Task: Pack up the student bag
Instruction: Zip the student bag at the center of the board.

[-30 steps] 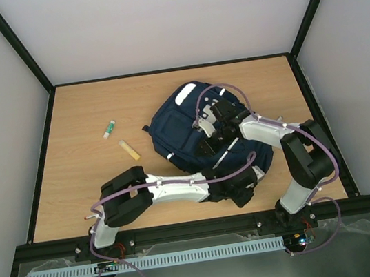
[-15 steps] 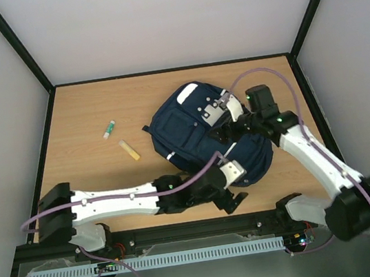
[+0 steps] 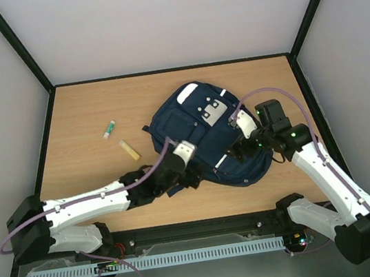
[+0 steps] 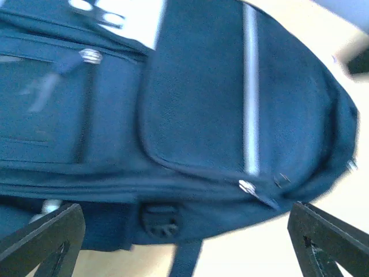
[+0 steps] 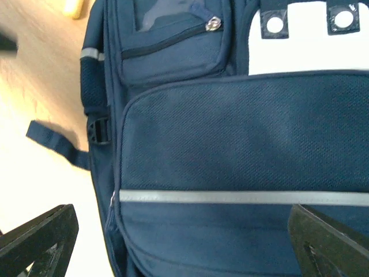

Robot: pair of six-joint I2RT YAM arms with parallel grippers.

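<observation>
The student bag (image 3: pixel 193 123), navy with thin white stripes and a white-grey patch (image 3: pixel 211 109), lies flat in the middle of the table. My left gripper (image 3: pixel 185 175) hovers at its near-left edge. In the left wrist view that gripper (image 4: pixel 184 248) is open, with the bag (image 4: pixel 202 115) and a dark strap (image 4: pixel 184 262) under it and nothing held. My right gripper (image 3: pixel 237 153) hangs over the bag's near-right part. The right wrist view shows it (image 5: pixel 184 248) open above the striped front pocket (image 5: pixel 242 150), and it holds nothing.
A green-capped glue stick (image 3: pixel 109 128) and a small yellow stick (image 3: pixel 129 149) lie on the wooden table (image 3: pixel 93 173) left of the bag. Black frame rails (image 3: pixel 41 156) and white walls enclose the table. Both arms reach in from the near edge.
Both grippers have opened. The left arm has drawn back to the left and its gripper has swung from the bag's near-right corner to its near-left edge. The right arm has drawn back to the right.
</observation>
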